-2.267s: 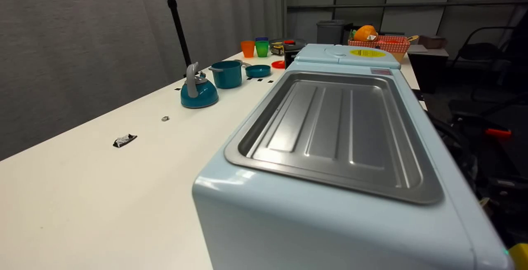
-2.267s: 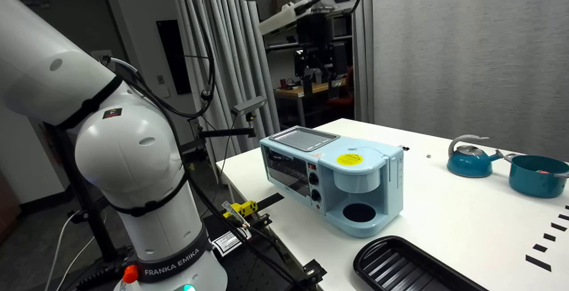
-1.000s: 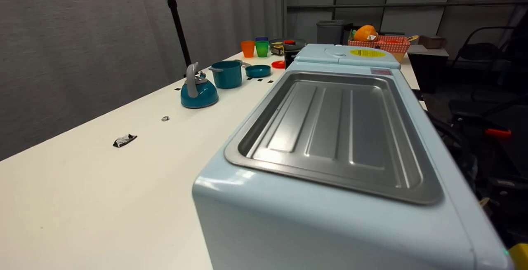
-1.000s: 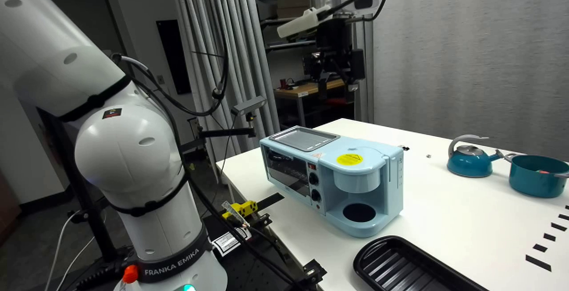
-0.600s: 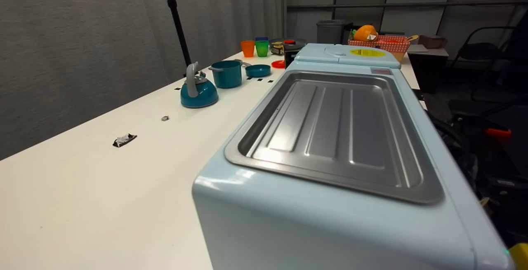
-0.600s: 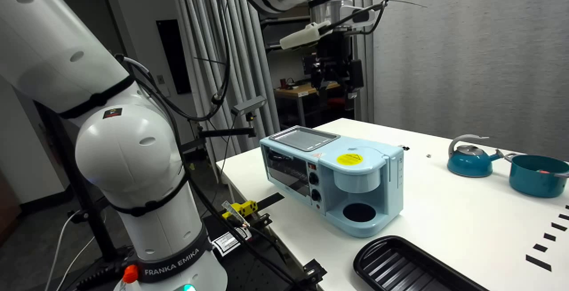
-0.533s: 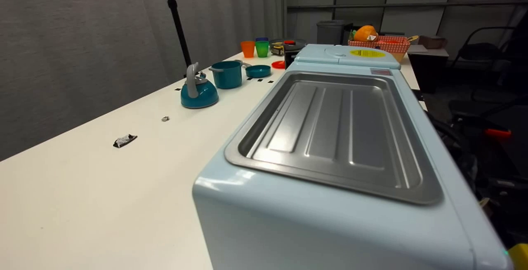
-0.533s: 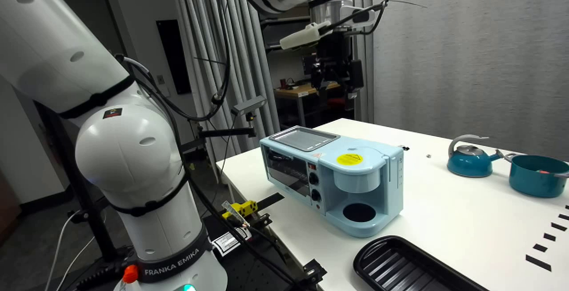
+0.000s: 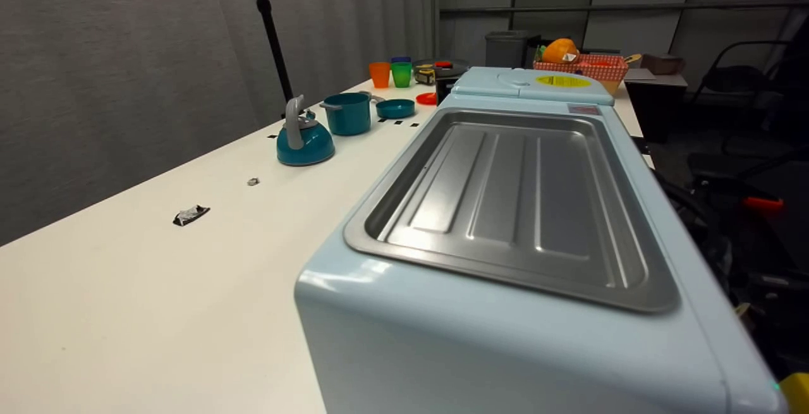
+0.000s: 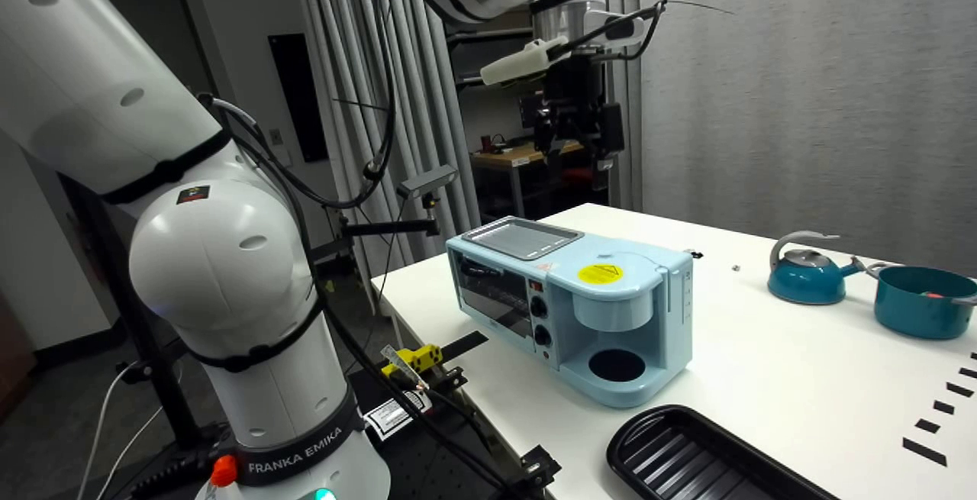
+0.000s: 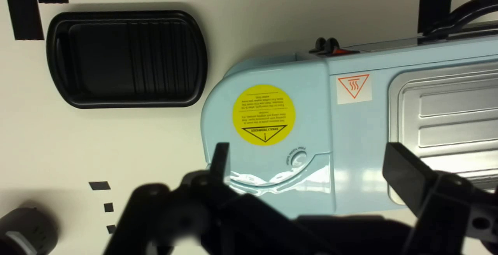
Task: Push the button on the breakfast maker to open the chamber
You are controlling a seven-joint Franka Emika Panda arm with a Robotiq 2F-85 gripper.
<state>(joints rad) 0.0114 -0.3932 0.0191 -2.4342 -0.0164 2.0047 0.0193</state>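
The breakfast maker is a pale blue box on a white table, in both exterior views (image 9: 480, 338) (image 10: 565, 253) and in the wrist view (image 11: 360, 130). Its ribbed metal tray (image 9: 505, 186) is on top at one end. A yellow round sticker (image 11: 263, 115) and a small round button (image 11: 298, 159) sit on the lid at the other end, which looks closed. My gripper (image 10: 578, 160) hangs above the appliance, apart from it, pointing down. In the wrist view its fingers (image 11: 311, 163) are wide apart with nothing between them; the button appears between the fingertips.
A black ribbed pan (image 10: 710, 462) lies beside the appliance's lid end, also in the wrist view (image 11: 126, 58). A teal kettle (image 10: 807, 282) and teal pot (image 10: 925, 301) stand farther along the table. Yellow and black clamps (image 10: 416, 359) sit at the table edge.
Over the last two seconds my gripper moved right in the exterior view and turned, then lowered slightly. It has been still for the last half second. The appliance has not moved.
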